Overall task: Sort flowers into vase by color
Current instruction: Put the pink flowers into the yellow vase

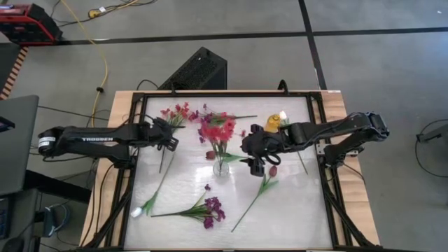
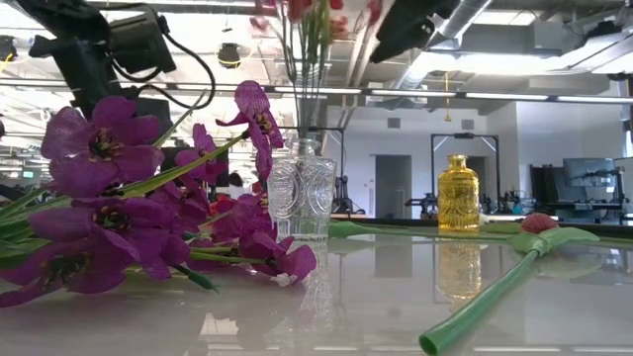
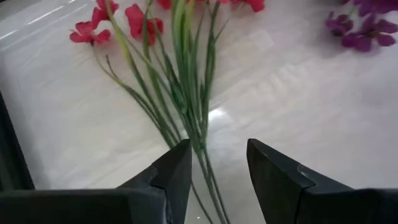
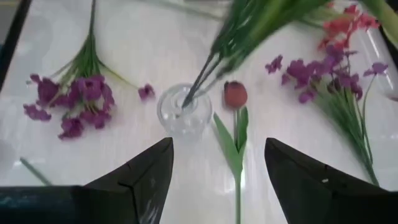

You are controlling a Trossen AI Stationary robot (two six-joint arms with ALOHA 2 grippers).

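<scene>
High view: right gripper (image 1: 256,162) open, just beside the clear vase (image 1: 220,166) holding red flowers (image 1: 216,130); tulip (image 1: 272,171) nearest it, stalk running diagonally.
Left wrist view: left gripper (image 3: 216,163) open, red stems (image 3: 186,93) lengthwise between fingers.
Low view: glossy white table (image 2: 396,297); workshop behind.

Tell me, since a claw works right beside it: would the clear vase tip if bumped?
Probably. The vase looks narrow, and its tall red flowers lean outward, so it seems top-heavy. On the glossy table it might slide first.
</scene>
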